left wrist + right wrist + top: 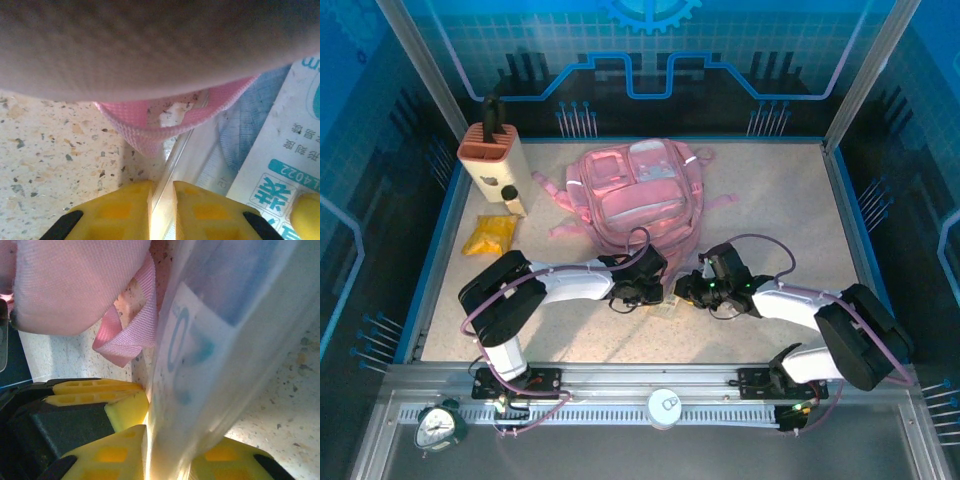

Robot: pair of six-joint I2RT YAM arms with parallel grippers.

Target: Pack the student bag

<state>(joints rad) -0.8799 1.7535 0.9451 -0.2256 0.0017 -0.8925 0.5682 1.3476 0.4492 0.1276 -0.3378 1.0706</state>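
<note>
Top view: the bag (635, 195) lay flat at the centre-back of the table (770, 220), with a knife block (492, 160) and a yellow pouch (490, 235) to its left. At its near edge, the left gripper (642, 290) and right gripper (692, 290) met over a clear packet (667, 306). Wrist views: the left gripper was clenched on the packet's thin edge, the right had the packet between its fingers. A pink strap (150, 132) looped just beyond.

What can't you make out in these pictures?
Left wrist view: the label on the clear packet is cut off by the edge; the student bag is out of focus.
Right wrist view: glare and the packet hide whether the right pincer is shut.
Top view: the alarm clock face is too small to read.
</note>
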